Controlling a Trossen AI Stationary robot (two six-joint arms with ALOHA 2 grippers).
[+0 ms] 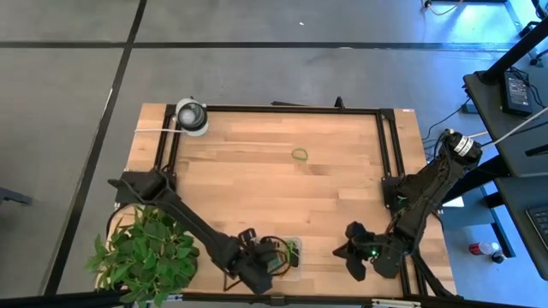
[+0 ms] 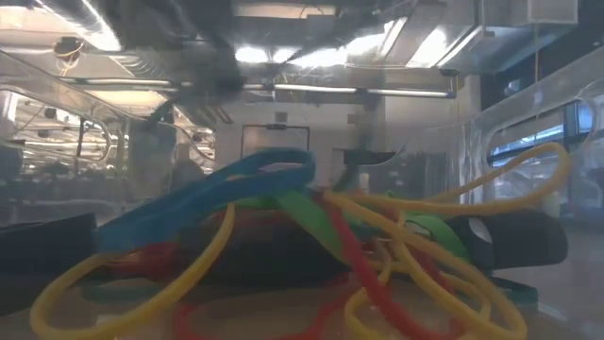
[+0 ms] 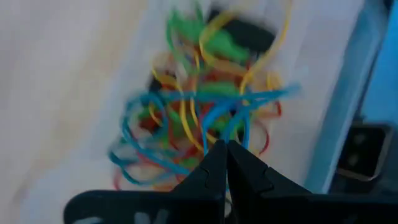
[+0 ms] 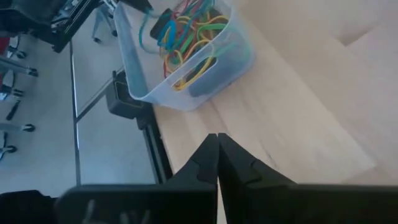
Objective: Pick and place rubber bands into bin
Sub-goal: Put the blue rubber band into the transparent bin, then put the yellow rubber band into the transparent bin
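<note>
- The left gripper (image 3: 225, 163) is hanging closed just above the rubber bands (image 3: 205, 106) in the bin (image 4: 186, 93), gripping nothing visible.
- The right gripper (image 4: 217, 163) is hovering closed and empty over the tabletop (image 4: 298, 112), beside the bin.

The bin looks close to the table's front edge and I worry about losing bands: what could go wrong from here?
1. The left gripper, shut, sits right over the tangled rubber bands; pulling away might drag snagged loops out of the bin.
2. The bin stands near the table edge, so a nudge could tip it off.
3. One loose band lies far up the table; the right gripper is shut and empty beside the bin.
</note>
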